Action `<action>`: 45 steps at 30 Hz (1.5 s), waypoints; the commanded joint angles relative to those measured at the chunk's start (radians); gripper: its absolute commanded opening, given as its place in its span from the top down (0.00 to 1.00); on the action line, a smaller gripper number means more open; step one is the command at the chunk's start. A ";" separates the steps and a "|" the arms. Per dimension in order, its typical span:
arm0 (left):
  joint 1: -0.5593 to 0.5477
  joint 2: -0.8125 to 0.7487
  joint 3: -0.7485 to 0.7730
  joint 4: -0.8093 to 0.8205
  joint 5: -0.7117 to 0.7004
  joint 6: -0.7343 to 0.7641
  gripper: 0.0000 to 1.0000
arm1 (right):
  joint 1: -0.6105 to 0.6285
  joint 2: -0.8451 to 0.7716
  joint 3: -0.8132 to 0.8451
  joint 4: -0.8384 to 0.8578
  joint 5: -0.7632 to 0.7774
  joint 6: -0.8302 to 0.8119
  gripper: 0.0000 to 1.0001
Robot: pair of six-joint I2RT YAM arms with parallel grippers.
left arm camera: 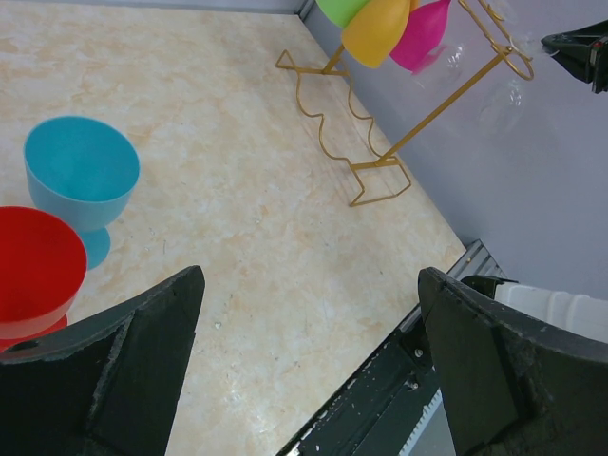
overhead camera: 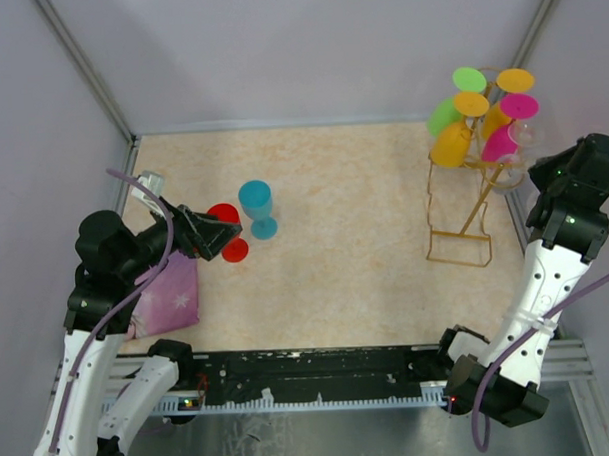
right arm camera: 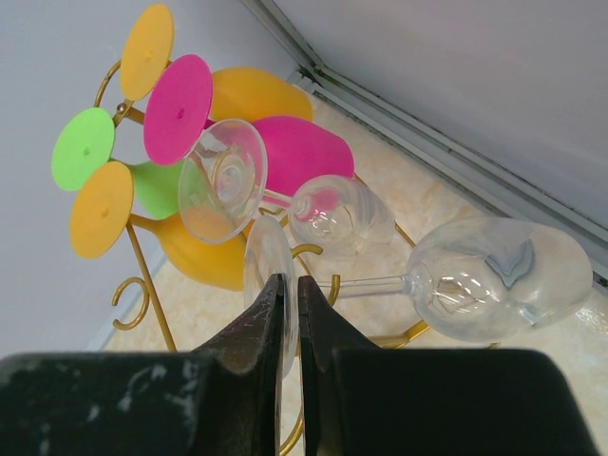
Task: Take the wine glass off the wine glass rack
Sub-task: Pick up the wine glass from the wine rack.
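Observation:
The gold wire wine glass rack [overhead camera: 459, 245] stands at the right of the table, with coloured glasses [overhead camera: 452, 143] hanging upside down from its top. In the right wrist view a clear wine glass [right arm camera: 499, 275] lies sideways on the rack [right arm camera: 142, 285], its stem pointing at my fingers. My right gripper [right arm camera: 291, 280] is shut on the thin round foot of that glass. A second clear glass [right arm camera: 342, 217] hangs just behind it. My left gripper [left arm camera: 313, 351] stands wide open over bare table, far from the rack [left arm camera: 380, 157], with nothing between its fingers.
A blue cup-shaped glass [overhead camera: 256, 205] and a red one [overhead camera: 225, 231] stand upright at the left, next to the left gripper [overhead camera: 210, 231]. A pink cloth [overhead camera: 167, 298] lies under the left arm. The right wall is close behind the rack.

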 commanded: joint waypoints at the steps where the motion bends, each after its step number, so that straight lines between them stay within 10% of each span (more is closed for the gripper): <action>1: 0.003 -0.005 0.000 0.010 0.006 0.006 0.01 | -0.010 -0.047 0.031 0.086 0.057 0.014 1.00; 45: 0.003 0.009 0.005 0.010 -0.014 -0.019 0.01 | -0.010 -0.087 0.020 0.149 0.143 0.058 1.00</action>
